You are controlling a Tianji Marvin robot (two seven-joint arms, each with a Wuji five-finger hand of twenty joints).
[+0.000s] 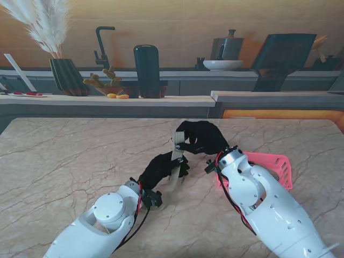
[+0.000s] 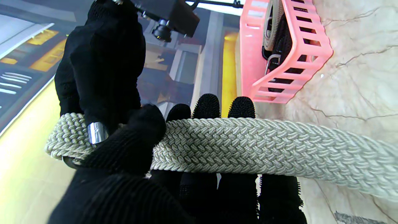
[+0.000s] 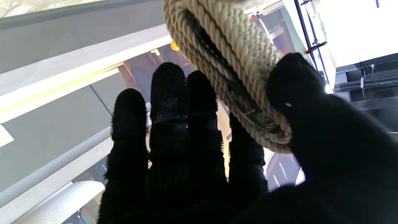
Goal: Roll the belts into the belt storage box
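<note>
Belt of pale beige braided cord point(image 1: 178, 154) is held up off the veined beige marble table point(image 1: 64, 161), stretched between two black-gloved hands near the middle of the tabletop. Nearest to me, the left hand point(image 1: 161, 171) is clamped on the strap: its wrist view shows the braid point(image 2: 248, 146) lying across the fingers point(image 2: 206, 107) with the thumb pressed over it, just beside the silver tip of the right hand's thumb on the weave. A little farther from me, the right hand point(image 1: 200, 137) grips the belt's other end, where the braid is wound into a few tight turns point(image 3: 236, 68), pinched between the thumb and the side of the fingers point(image 3: 169, 90), which lie close together. To the right, partly hidden behind the right white forearm, sits the pink slatted plastic storage box point(image 1: 277, 166), resting on the table; the left wrist view shows another rolled belt with a metal buckle point(image 2: 273, 46) already inside it. Beyond the table's far edge runs a counter with a dark vase of white feathery grass point(image 1: 64, 75).
</note>
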